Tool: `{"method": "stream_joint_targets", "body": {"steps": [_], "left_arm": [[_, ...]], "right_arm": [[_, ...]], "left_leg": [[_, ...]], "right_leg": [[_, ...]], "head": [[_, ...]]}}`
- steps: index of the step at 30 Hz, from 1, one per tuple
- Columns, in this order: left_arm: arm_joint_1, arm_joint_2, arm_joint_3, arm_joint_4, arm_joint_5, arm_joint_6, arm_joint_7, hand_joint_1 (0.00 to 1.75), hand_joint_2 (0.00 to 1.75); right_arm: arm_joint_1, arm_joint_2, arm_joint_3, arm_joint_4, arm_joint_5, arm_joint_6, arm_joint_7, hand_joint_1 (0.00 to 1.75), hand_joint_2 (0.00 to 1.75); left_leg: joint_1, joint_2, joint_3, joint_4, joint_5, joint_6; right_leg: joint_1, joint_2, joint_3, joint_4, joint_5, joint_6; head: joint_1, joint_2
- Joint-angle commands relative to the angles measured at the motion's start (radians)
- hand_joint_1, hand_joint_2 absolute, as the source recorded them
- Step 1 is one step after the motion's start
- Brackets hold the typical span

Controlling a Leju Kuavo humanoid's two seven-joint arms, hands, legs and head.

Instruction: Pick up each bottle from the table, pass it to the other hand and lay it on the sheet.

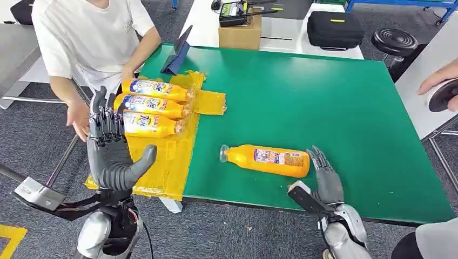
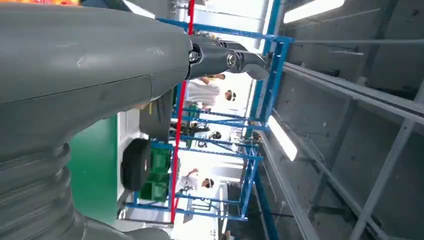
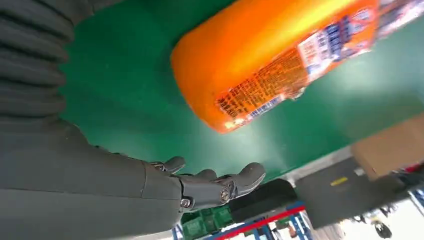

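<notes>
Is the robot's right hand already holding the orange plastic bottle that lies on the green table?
No, the right hand is open beside the base of the orange plastic bottle, which lies flat on the green table.

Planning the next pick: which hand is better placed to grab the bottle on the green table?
Right. The right hand is open beside the bottle's base; the left hand is raised, empty, over the sheet.

Bright, even overhead light — soft shadows, glare on ceiling strip lights [image 2: 283,137], bottle [image 3: 280,60] blurred close-up.
</notes>
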Motion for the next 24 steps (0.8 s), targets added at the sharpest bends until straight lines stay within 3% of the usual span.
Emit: {"method": "stream_joint_targets", "body": {"steps": [1,7,13,24], "left_arm": [[-0.074,-0.004,-0.042,0.127,0.022,-0.004,0.024,0.0,1.75],[-0.101,-0.011,-0.048,0.156,0.036,-0.003,0.041,0.0,1.75],[-0.13,-0.015,-0.059,0.186,0.049,-0.004,0.06,0.0,1.75],[-0.131,-0.015,-0.059,0.187,0.049,-0.003,0.06,0.0,1.75]], "right_arm": [[-0.2,0.017,0.046,0.314,0.057,-0.002,0.033,0.0,1.75],[-0.277,0.027,0.093,0.402,0.108,-0.002,0.052,0.0,1.75],[-0.358,0.032,0.15,0.497,0.158,0.082,0.116,0.0,1.75],[-0.364,0.03,0.154,0.508,0.161,0.094,0.118,0.0,1.75]], "left_leg": [[0.0,0.002,0.003,-0.001,0.0,0.0],[-0.001,0.001,0.003,0.0,-0.001,0.0],[-0.001,0.001,0.002,0.0,0.0,0.0],[-0.001,0.001,0.005,0.0,-0.001,-0.001]], "right_leg": [[0.0,0.001,0.002,-0.001,0.0,-0.001],[0.0,0.001,0.003,0.0,0.0,-0.001],[0.0,0.001,0.002,0.0,0.0,-0.001],[0.0,0.0,0.005,0.0,-0.002,-0.002]], "head": [[0.0,0.0],[0.0,0.0],[0.0,0.0],[0.0,0.0]]}}
